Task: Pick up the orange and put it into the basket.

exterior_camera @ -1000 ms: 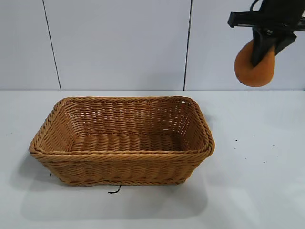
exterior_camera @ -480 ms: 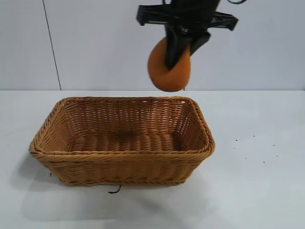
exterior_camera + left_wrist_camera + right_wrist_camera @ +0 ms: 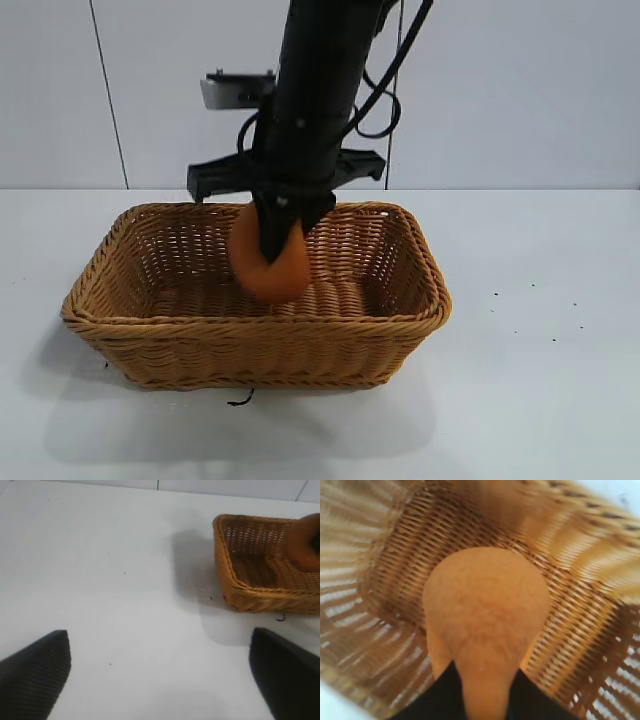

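One orange hangs inside the basket, above its floor, clamped between the right gripper's fingers. Left gripper rests over bare bench beside the basket, fingers wide apart.

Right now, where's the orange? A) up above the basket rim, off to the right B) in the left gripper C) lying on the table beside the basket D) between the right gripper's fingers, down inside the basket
D: the orange sits between the right gripper's fingers, low inside the wicker basket, below its rim; the right wrist view shows woven wall all round it. The left gripper is parked apart, open and empty.
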